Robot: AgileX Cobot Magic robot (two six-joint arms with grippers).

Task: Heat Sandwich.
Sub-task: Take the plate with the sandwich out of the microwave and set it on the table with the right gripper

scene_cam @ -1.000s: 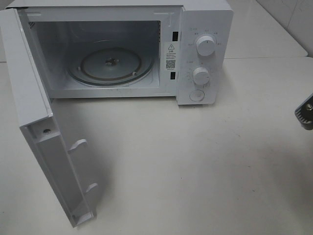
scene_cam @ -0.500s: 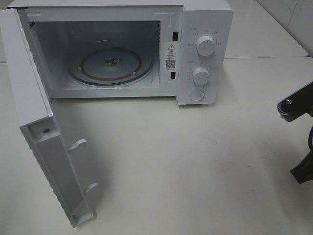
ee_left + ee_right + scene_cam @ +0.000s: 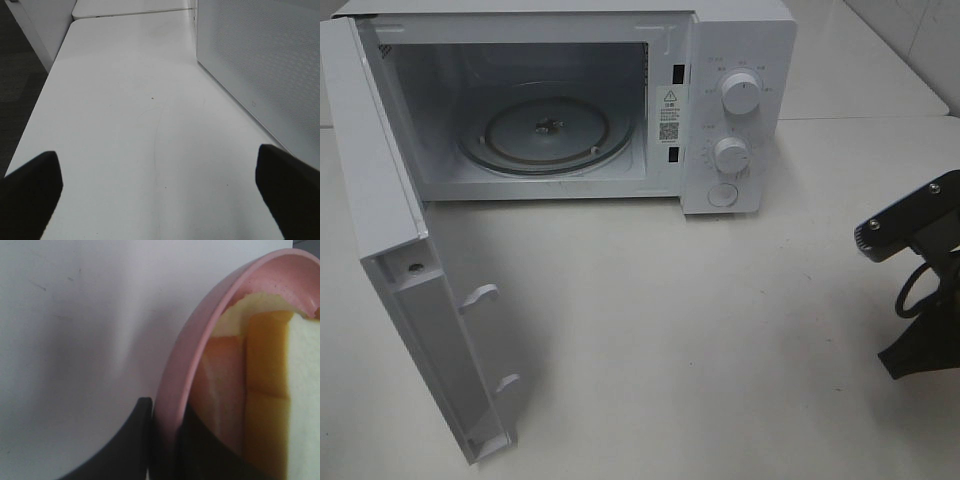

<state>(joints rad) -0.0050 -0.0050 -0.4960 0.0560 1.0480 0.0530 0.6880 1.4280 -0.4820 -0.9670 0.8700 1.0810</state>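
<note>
The right gripper (image 3: pixel 167 440) is pinched onto the rim of the plate (image 3: pixel 185 365) so the sandwich (image 3: pixel 265 390) gets carried flat – it's sitting on that plate, off at the table's (image 3: pixel 720 330) right edge. The microwave (image 3: pixel 740 110) door (image 3: pixel 390 240) is swung wide, turntable (image 3: pixel 545 135) bare, ready for it. The left gripper (image 3: pixel 160 195) is spread wide over bare table, nothing held – parked clear of the door.

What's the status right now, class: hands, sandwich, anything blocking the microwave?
Left hand open, idle. Right hand shut on pink plate rim, sandwich aboard. Microwave door open, path looks clear.
</note>
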